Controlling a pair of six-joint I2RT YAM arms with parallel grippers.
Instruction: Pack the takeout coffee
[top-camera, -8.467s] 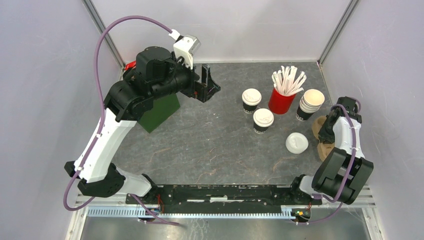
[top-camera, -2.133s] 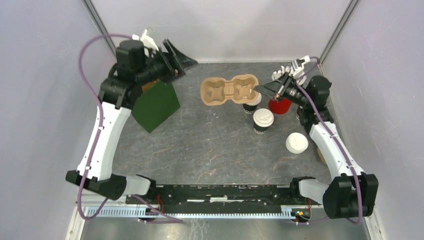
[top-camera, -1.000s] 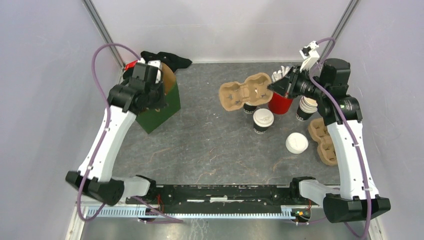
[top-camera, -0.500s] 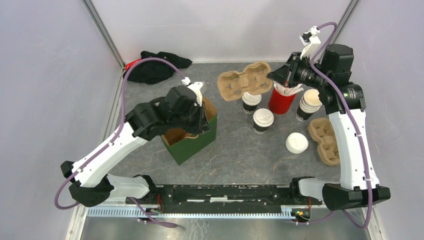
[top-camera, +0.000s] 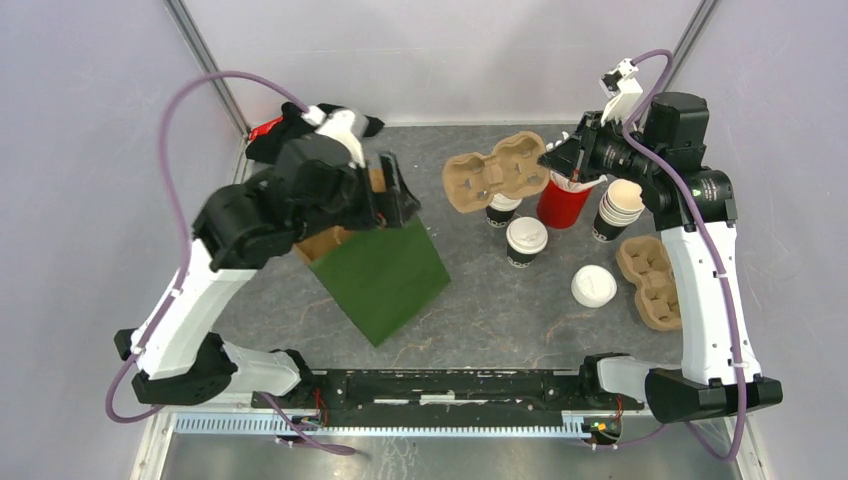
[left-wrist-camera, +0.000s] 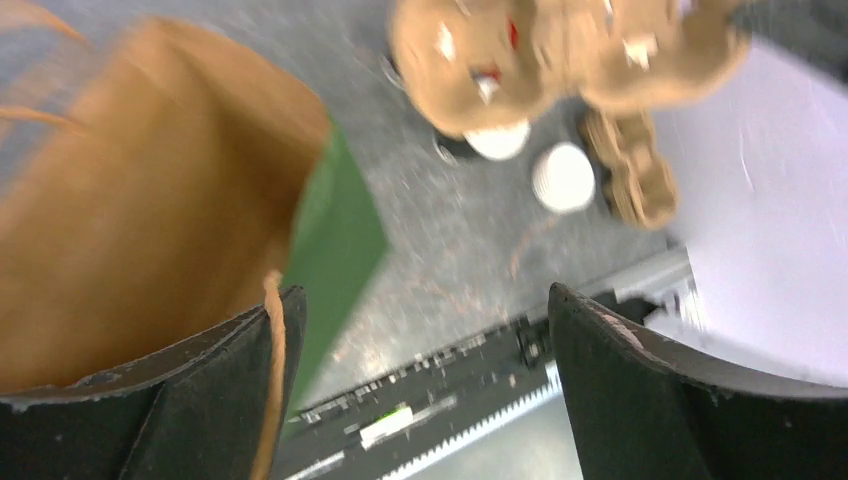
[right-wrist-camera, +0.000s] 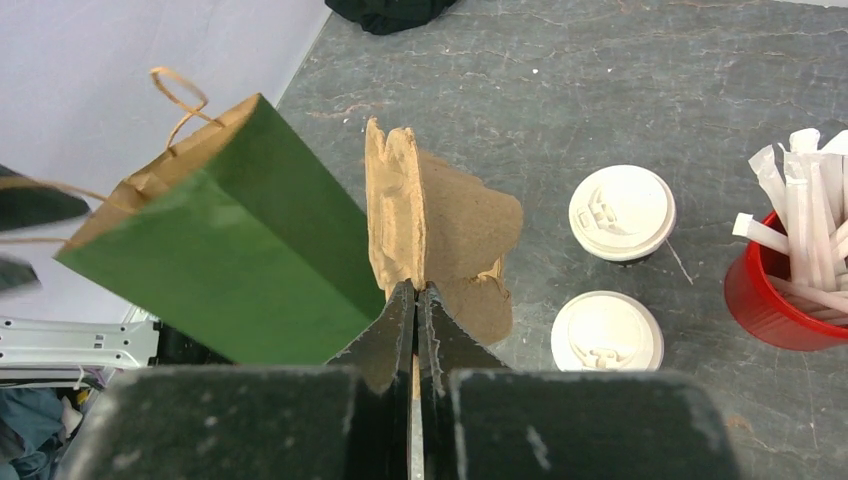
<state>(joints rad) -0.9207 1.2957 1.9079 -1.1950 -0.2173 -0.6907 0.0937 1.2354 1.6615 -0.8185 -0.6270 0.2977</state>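
Tabletop (top-camera: 480, 310) of dark grey veined stone, boxed by pale lilac walls, metal posts in the far corners. Right pincer (right-wrist-camera: 415, 290) pressed together on the edge of a brown moulded-pulp two-cup carrier (right-wrist-camera: 450, 235), held above the stone. Takeout coffee just below that pincer: one small dark paper cup with a round white plastic lid (top-camera: 503, 208), and a twin lidded cup (top-camera: 526, 238) near it, both upright, not touching. From overhead, that first cup half hidden under the carrier; from the right wrist, both lids in full. Left pincer (left-wrist-camera: 420, 300) spread wide, pinching nothing, well apart from the coffee; green paper bag with a brown inside (left-wrist-camera: 335, 235) tilted just beside one finger. Left wrist view blurred. Red cup of paper-wrapped straws (top-camera: 562, 205) directly beneath the right pincer. Clear only from overhead: stack of lidless cream-inside cups (top-camera: 620, 208), loose white lid (top-camera: 593, 286) and spare pulp carrier (top-camera: 645, 285), all nearer the arm bases than the right pincer. Black cloth (top-camera: 365, 125) beyond the left pincer, by the far wall.
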